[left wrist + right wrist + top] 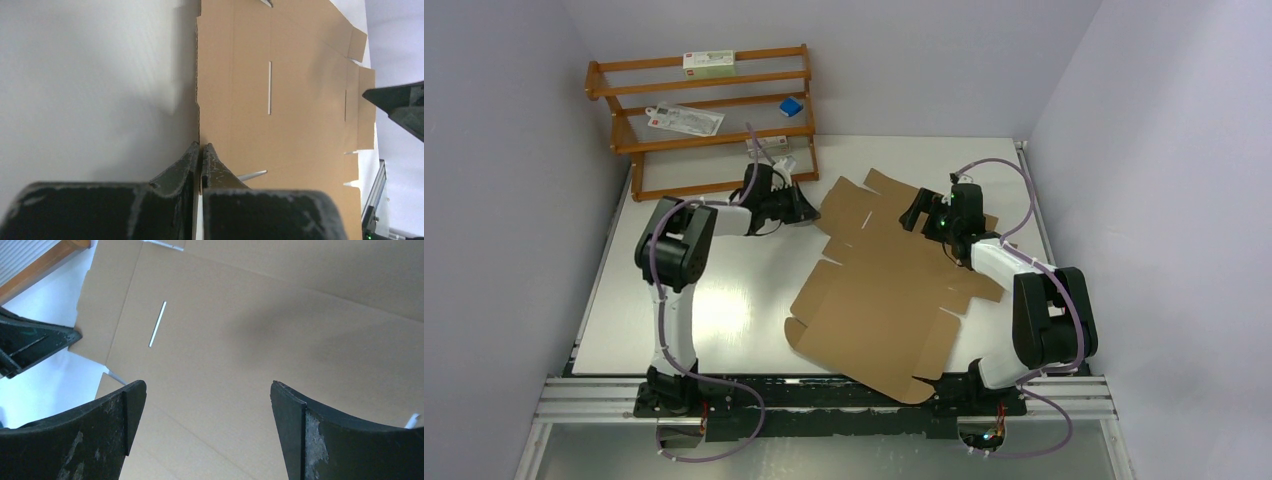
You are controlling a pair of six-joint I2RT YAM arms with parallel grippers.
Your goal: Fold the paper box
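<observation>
The paper box (884, 290) is a flat brown die-cut cardboard sheet with flaps and slits, lying unfolded across the middle and right of the white table. My left gripper (809, 207) is at the sheet's far left edge. In the left wrist view its fingers (201, 147) are shut on that edge of the cardboard (280, 100). My right gripper (914, 215) hovers over the far right part of the sheet. In the right wrist view it (207, 390) is wide open and empty above the cardboard (250, 330).
A wooden shelf rack (704, 110) stands at the back left, holding white cartons (709, 63) and a small blue item (791, 106). Walls close in on both sides. Bare table (724, 300) lies left of the sheet.
</observation>
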